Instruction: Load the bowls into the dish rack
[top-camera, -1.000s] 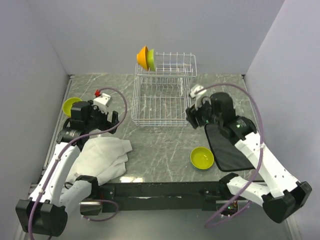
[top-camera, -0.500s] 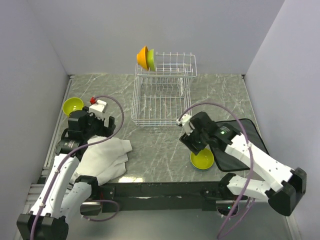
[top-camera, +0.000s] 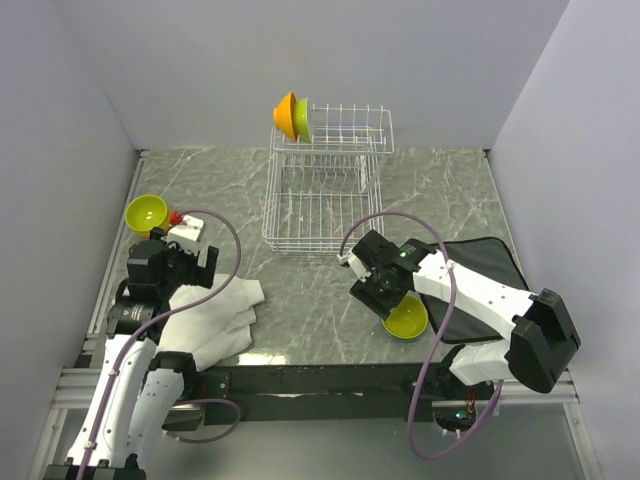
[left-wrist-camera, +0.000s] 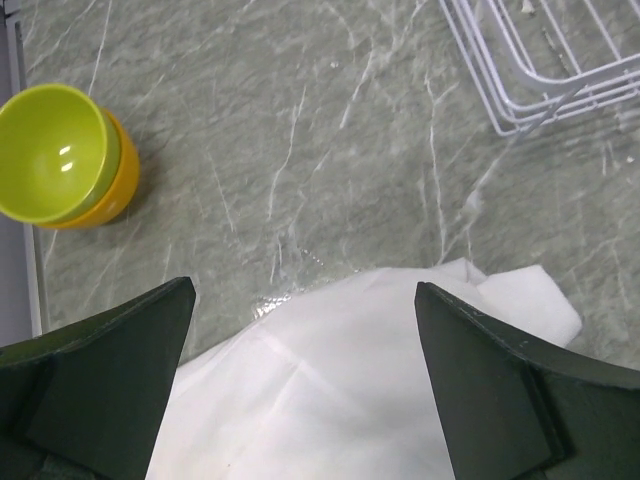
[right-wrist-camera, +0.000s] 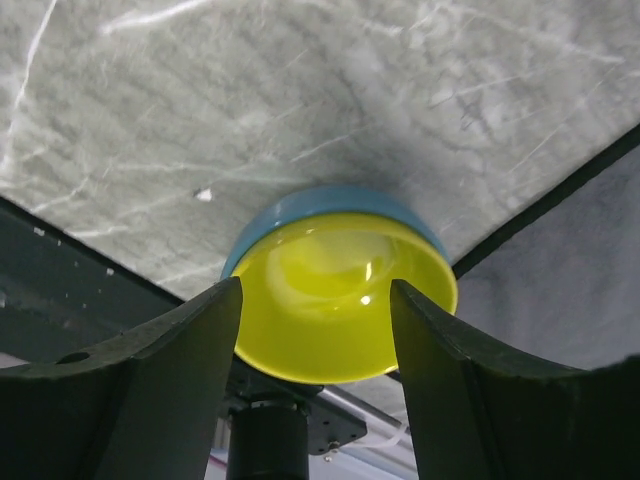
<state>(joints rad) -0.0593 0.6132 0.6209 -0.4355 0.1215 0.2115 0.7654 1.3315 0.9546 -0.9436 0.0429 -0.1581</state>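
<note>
Right gripper, jaws wide either side of lime bowl nested in blue bowl, by near edge of tabletop, left gripper, jaws wide above cloth, rack at far edge holding two bowls.

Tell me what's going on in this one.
Two robot arms are loading small plastic bowls into a white wire dish rack. An orange bowl and a lime bowl sit at the left end of its raised tier. The right gripper is open around a yellow-green bowl nested in a blue bowl, beside a black mat. The left gripper hangs open above a white cloth. A second lime bowl sits in a second orange bowl at far left.
</note>
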